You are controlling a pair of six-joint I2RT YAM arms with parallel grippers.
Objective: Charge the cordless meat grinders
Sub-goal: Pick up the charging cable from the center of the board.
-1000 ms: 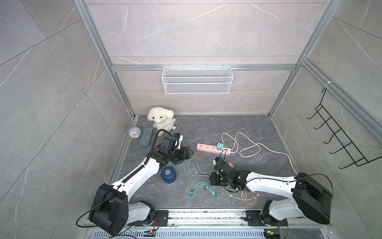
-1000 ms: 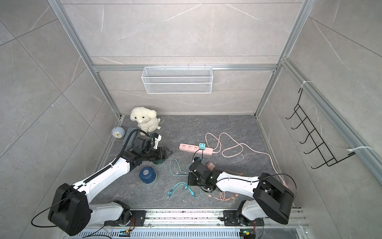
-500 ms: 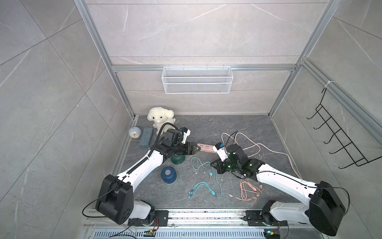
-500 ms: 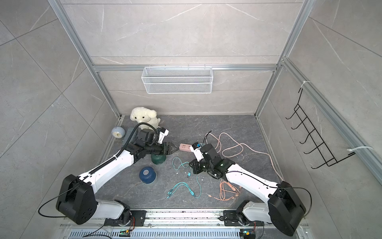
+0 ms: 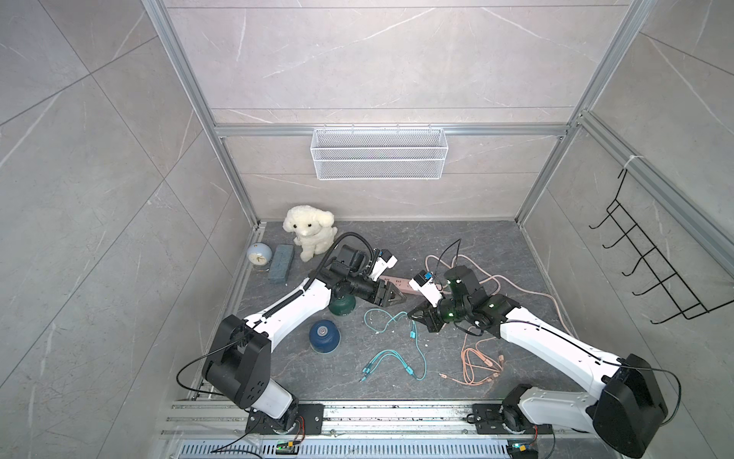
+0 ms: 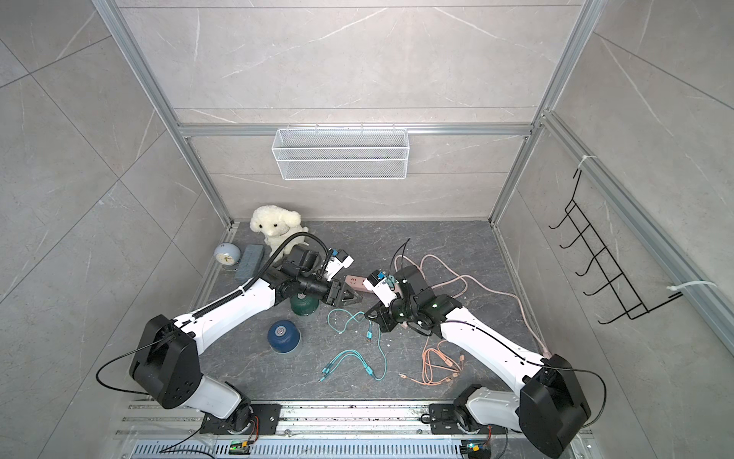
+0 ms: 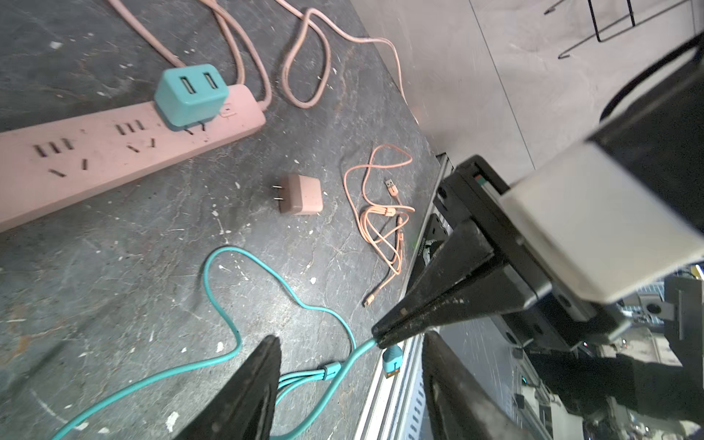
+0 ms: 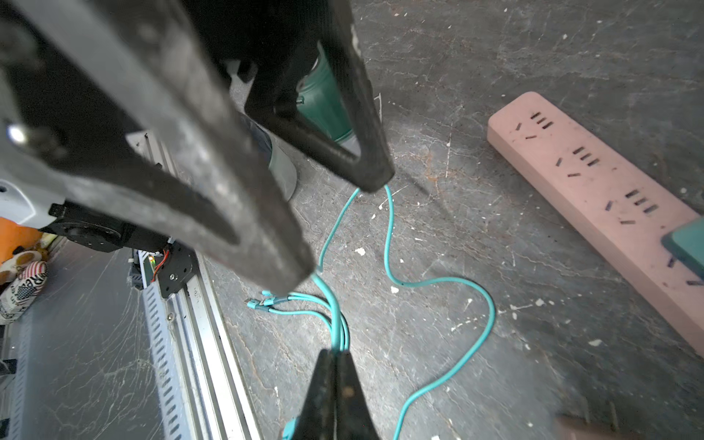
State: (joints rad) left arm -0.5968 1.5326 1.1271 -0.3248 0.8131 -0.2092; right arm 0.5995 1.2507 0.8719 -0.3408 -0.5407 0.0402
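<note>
one desk, two grinders on it: green grinder under my left arm, blue grinder beside. one strip, two cables, two chargers. my left tool part open; my right tool pinches the teal cable.
</note>
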